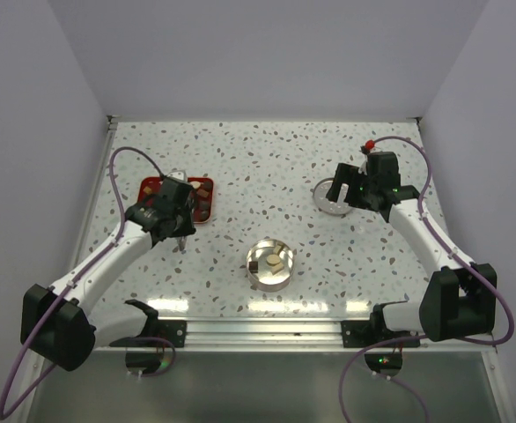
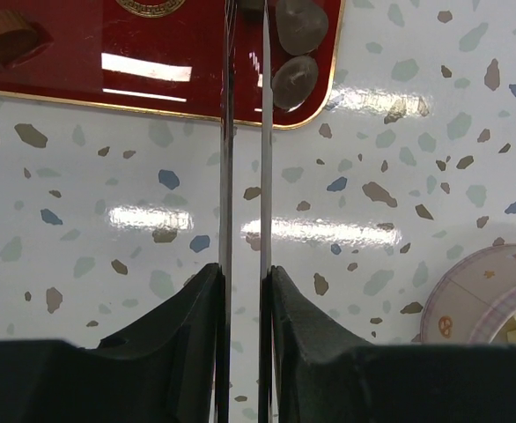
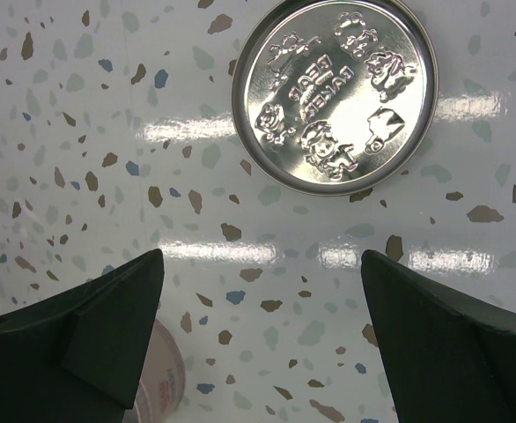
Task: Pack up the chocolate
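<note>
We see a speckled terrazzo table [image 1: 240, 159] under everything. On its left side lies the gold-edged red tray [image 2: 152, 88]. The left gripper [image 2: 243, 280] hangs over it, its 2 black fingers [image 2: 183, 326] clamped on long metal tweezers [image 2: 226, 176]. The blades run almost parallel up over the tray and out of the wrist view's top edge (whether the tips hold anything, we cannot tell). Near the table's middle stands the round tin [image 1: 269, 284], open and well apart from the tray. At the far right the tin's lid [image 3: 335, 92], embossed with small figures, lies flat on the table. The right gripper [image 3: 260, 264] hovers just beside the lid with its fingers spread wide and nothing between them. The chocolate sits in 2 places. In the tray, 2 dark rounded pieces [image 2: 300, 22] lie just right of the tweezers and a tan piece [image 2: 7, 40] lies at the far left. In the tin, we make out 1 dark square [image 1: 253, 263] beside some cream pieces [image 1: 276, 262].
</note>
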`<move>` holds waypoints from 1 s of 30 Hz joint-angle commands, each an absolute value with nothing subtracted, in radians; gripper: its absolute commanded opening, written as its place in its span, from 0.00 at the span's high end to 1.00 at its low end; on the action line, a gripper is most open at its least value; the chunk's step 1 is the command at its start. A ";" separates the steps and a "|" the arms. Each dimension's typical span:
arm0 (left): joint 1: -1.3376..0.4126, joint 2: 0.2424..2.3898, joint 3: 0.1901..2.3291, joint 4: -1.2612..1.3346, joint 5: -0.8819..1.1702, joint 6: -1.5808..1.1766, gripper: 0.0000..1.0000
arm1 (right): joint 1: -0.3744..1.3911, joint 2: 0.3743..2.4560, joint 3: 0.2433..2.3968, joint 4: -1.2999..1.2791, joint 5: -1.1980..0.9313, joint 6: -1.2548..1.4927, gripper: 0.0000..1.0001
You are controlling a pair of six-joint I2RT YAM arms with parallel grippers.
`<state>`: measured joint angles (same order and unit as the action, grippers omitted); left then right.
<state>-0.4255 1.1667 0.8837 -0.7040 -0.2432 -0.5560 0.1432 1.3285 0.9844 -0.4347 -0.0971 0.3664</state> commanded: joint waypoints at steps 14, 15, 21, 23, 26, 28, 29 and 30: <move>-0.417 0.997 0.982 -0.813 -0.163 -0.477 0.76 | 0.141 1.325 1.008 -0.436 -0.112 0.365 0.03; -0.417 0.985 0.974 -0.801 -0.140 -0.471 0.77 | 0.141 1.327 1.009 -0.436 -0.113 0.364 0.03; -0.500 0.930 0.977 -0.830 -0.129 -0.472 0.78 | 0.141 1.348 1.022 -0.434 -0.120 0.371 0.03; -0.578 0.923 0.983 -0.825 -0.136 -0.509 0.78 | 0.143 1.354 1.026 -0.430 -0.124 0.376 0.03; -0.663 0.934 0.988 -0.805 -0.126 -0.552 0.78 | 0.141 1.367 1.038 -0.426 -0.129 0.382 0.03; -0.708 0.940 1.008 -0.814 -0.141 -0.560 0.78 | 0.143 1.368 1.046 -0.429 -0.130 0.380 0.03; -0.722 0.942 1.017 -0.821 -0.159 -0.563 0.78 | 0.141 1.367 1.049 -0.430 -0.129 0.380 0.03; -0.736 0.940 1.028 -0.830 -0.161 -0.563 0.78 | 0.143 1.367 1.051 -0.433 -0.127 0.379 0.03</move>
<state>-0.6991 0.9424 0.9623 -0.8303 -0.1379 -0.5346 0.1432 1.3693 0.9970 -0.4358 -0.1047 0.3733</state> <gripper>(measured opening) 0.317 0.971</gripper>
